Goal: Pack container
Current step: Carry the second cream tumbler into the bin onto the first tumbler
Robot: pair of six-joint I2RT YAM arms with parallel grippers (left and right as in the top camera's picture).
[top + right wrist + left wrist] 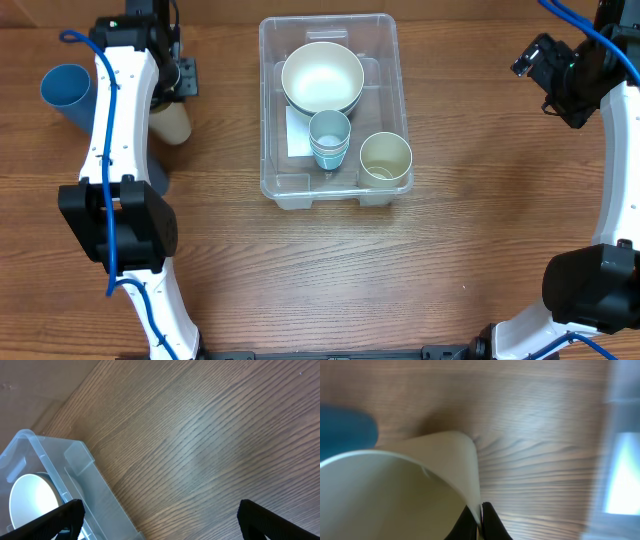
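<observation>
Blue cup far left, only a blur in the wrist view. Left gripper pinched tight on cream cup wall; from overhead, the arm hides most of the cup. Container mid-table holds bowl, stacked cups, second cream cup; label half covered. Right gripper spread wide, holding nothing, over table beside the container; fingertips cropped.

Robotics lab workstation, wood-grain desk, white jointed left arm and right arm at its sides, blue cable looped along each.
</observation>
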